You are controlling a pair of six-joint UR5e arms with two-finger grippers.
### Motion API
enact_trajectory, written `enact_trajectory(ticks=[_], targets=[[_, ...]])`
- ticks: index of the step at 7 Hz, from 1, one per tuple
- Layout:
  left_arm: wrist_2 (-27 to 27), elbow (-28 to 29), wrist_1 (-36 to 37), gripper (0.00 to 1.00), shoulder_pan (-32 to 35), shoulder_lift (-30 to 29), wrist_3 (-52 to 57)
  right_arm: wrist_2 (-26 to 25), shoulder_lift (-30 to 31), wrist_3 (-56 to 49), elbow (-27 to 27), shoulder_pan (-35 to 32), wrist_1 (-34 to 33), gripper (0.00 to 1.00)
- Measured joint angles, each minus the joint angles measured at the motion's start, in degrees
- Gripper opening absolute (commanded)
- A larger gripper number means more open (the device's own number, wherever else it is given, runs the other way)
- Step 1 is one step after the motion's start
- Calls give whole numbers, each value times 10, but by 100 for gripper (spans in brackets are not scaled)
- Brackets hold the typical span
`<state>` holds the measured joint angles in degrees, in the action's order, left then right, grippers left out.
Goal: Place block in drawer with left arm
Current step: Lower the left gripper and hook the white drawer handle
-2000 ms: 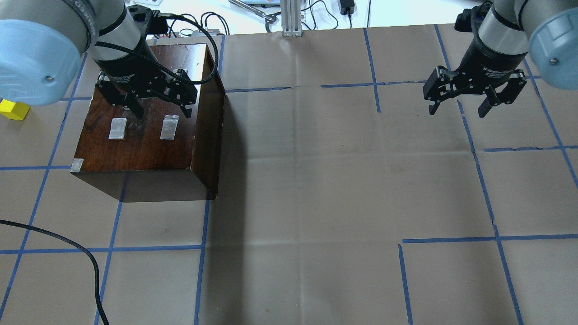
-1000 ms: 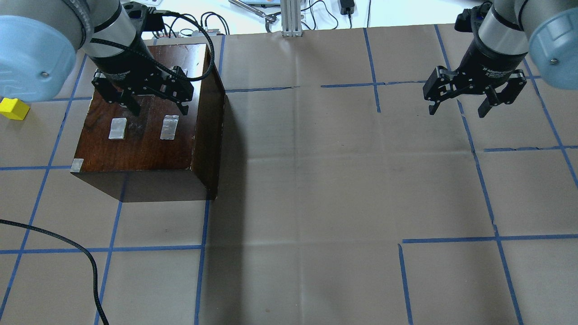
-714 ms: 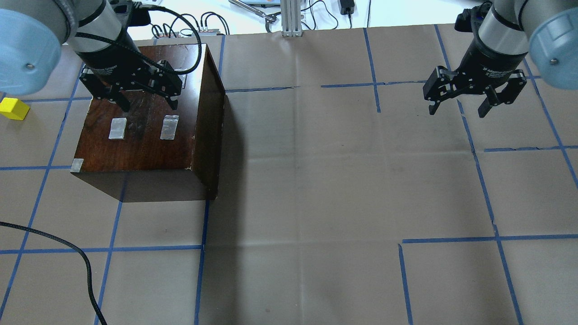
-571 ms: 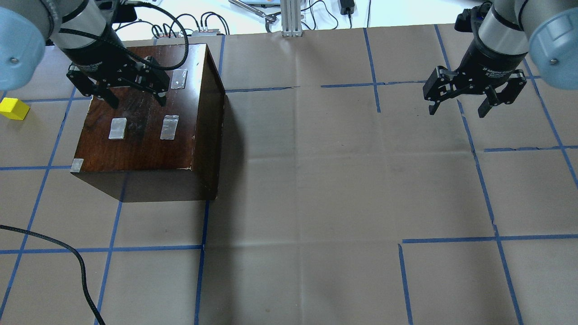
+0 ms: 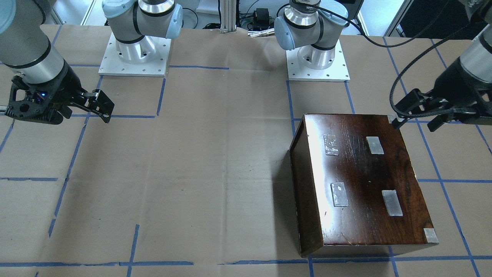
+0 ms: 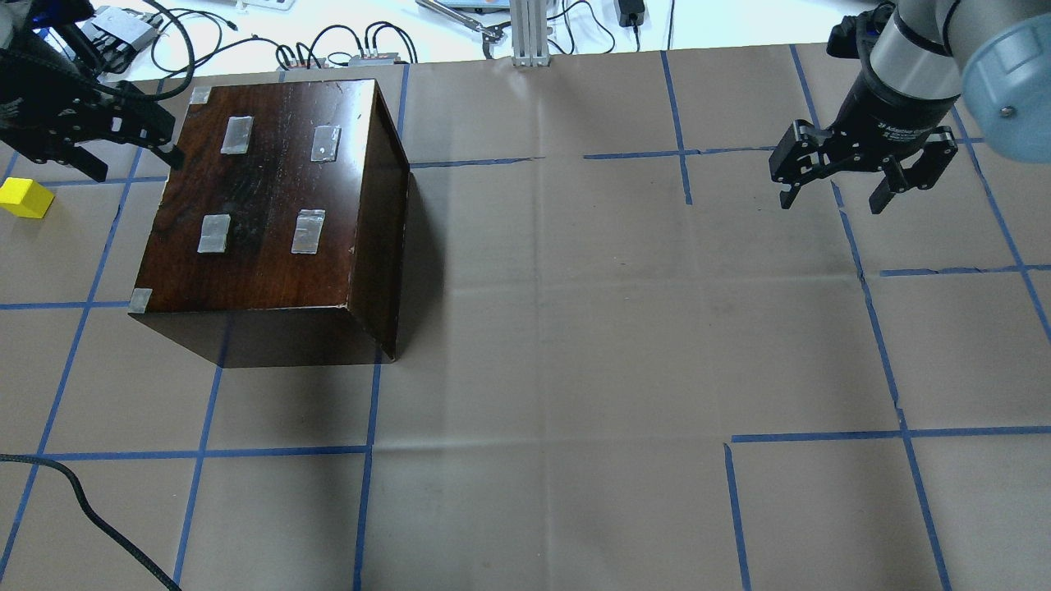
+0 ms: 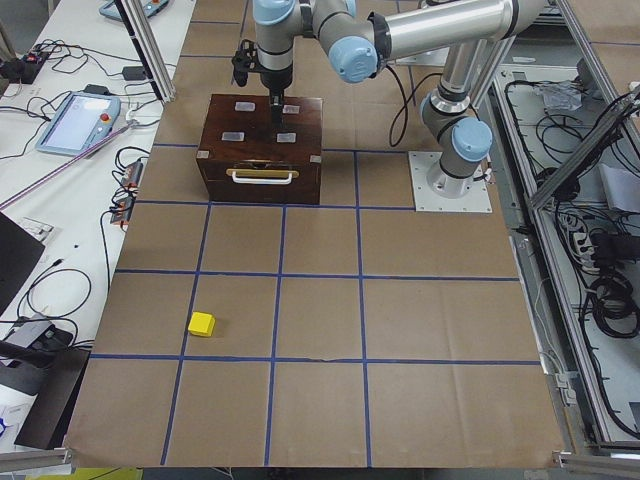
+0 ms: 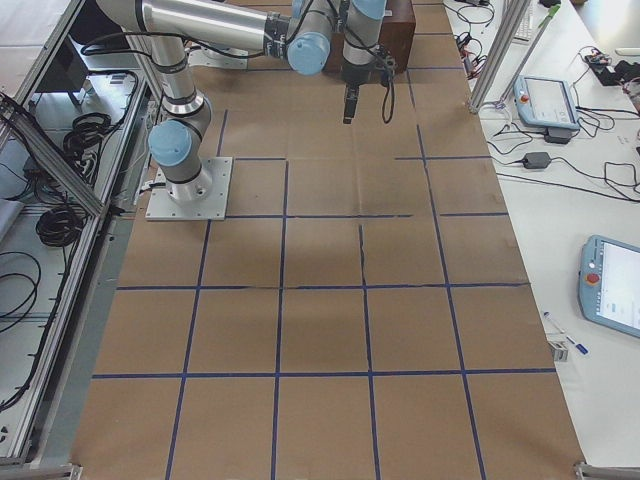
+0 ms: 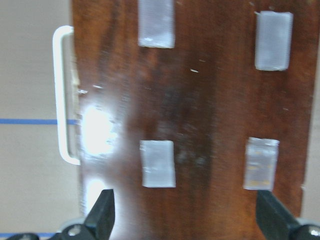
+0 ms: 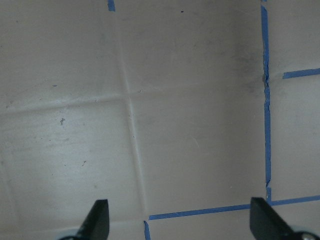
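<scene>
The yellow block (image 6: 25, 199) lies on the table to the left of the dark brown cabinet (image 6: 263, 205), and also shows in the exterior left view (image 7: 202, 323). The drawer (image 7: 262, 187) is shut, and its pale pull (image 9: 62, 95) faces the block's side. My left gripper (image 6: 135, 164) is open and empty, above the cabinet's far-left top edge. From the front it shows past the cabinet's corner (image 5: 414, 125). My right gripper (image 6: 831, 203) is open and empty over bare table at the far right. The block is out of the front view.
Several silver tape patches (image 6: 308, 231) sit on the cabinet top. The brown paper table cover has a grid of blue tape lines (image 6: 369, 410). The left arm's black cable (image 6: 90, 517) hangs in the air at the front left. Cables and devices (image 6: 361, 49) lie beyond the far edge.
My left gripper has moved left and away across the cabinet top to its far-left edge, staying open. The right arm, block and cabinet have not moved.
</scene>
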<state>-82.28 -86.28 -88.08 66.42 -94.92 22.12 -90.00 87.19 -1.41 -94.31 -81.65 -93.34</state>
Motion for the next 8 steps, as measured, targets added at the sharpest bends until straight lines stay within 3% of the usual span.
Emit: enact_trajectory(ticks=[4, 8], targets=[[58, 2, 5, 99, -120, -39, 153, 0, 0, 0, 0, 0, 0, 100], [98, 3, 6, 99, -136, -83, 172, 0, 0, 0, 0, 0, 0, 100]])
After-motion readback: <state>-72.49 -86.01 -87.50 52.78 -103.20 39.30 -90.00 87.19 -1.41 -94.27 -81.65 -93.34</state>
